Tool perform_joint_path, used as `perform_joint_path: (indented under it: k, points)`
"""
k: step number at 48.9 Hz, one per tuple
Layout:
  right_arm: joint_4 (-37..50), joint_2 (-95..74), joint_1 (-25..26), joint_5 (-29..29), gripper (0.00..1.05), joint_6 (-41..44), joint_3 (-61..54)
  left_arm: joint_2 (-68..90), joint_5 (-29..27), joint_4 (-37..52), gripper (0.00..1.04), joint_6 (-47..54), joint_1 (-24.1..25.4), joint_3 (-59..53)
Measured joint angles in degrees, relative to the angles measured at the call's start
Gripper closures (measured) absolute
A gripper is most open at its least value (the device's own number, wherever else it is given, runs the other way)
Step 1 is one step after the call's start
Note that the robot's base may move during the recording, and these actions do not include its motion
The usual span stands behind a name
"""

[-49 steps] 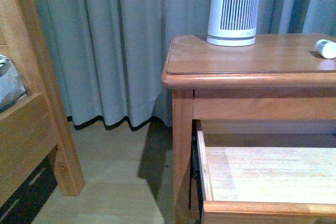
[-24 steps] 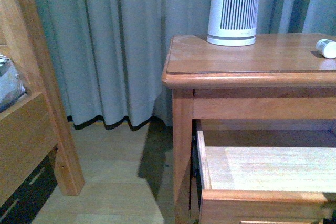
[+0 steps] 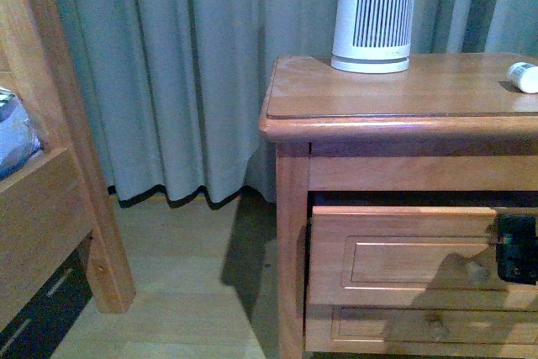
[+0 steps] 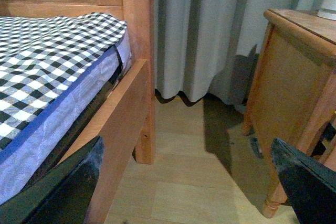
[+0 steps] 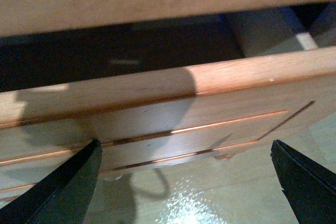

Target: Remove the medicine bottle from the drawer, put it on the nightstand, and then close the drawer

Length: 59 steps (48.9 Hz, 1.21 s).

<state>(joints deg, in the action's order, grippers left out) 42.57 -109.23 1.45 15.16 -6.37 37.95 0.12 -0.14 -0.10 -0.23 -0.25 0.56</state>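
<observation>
The medicine bottle lies on its side on the nightstand top, at the far right, with no gripper near it. The drawer, the upper and taller one, is pushed almost fully in; a thin dark gap shows above its panel front. Its round knob sits just left of my right gripper, a black shape at the frame's edge. In the right wrist view the right gripper is open, facing the drawer front with nothing between its fingers. My left gripper is open over the floor, holding nothing.
A tall white ribbed cylinder stands at the back of the nightstand top. The shallower drawer below is shut. A wooden bed frame with a checked mattress stands to the left, grey curtains behind, and wood floor between.
The drawer has slid from wide open to almost shut, so its pale inside no longer shows. My right gripper has come into the front view by the knob.
</observation>
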Motion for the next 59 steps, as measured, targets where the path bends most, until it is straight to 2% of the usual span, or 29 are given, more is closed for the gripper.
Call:
perform_joint_path:
  k: [20,36,45,51,59]
  points:
    - [1.2,-6.3,4.5,0.1,0.07,10.4,7.8,0.0,0.0,0.0,0.07,0.0,0.0,0.0]
    - [0.9,-4.0,4.3,0.0,0.07,9.0,6.2,0.0,0.0,0.0,0.07,0.0,0.0,0.0]
    - [-1.8,6.6,1.8,0.3,0.07,5.5,-1.0,0.0,0.0,0.0,0.07,0.0,0.0,0.0]
    - [-8.3,18.4,0.5,-0.2,0.07,1.2,-8.8,0.0,0.0,0.0,0.07,0.0,0.0,0.0]
    - [-18.8,38.4,1.7,-3.0,0.07,-1.8,-15.7,0.0,0.0,0.0,0.07,0.0,0.0,0.0]
